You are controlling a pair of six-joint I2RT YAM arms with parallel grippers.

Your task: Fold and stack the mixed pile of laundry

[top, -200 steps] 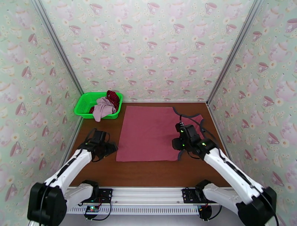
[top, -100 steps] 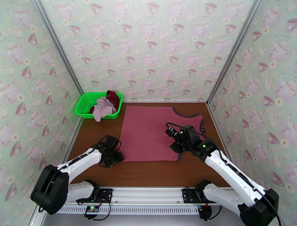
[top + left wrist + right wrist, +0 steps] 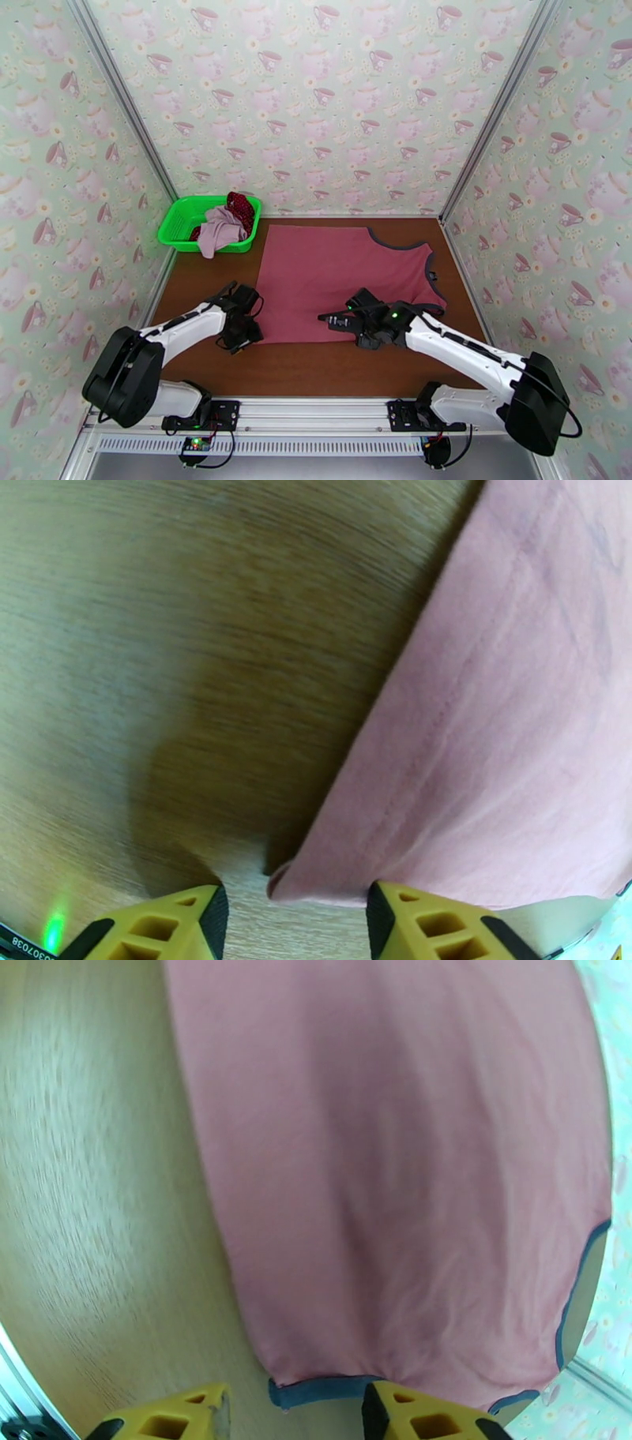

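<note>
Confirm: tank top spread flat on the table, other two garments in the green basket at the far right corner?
No: the green basket sits at the far left corner, not right; the top external view shows it. The tank top lies flat on the table, and the mauve-pink piece and dotted cloth are in it.

The left gripper [image 3: 246, 335] has swung in from the left side of the bench [image 3: 316, 367] to the near-left corner of the tank top [image 3: 332, 276], its jaws now straddling that hem corner. The right gripper [image 3: 330, 320] has left the strap area for the near hem and points left. The top's right side still lies spread flat.
</note>
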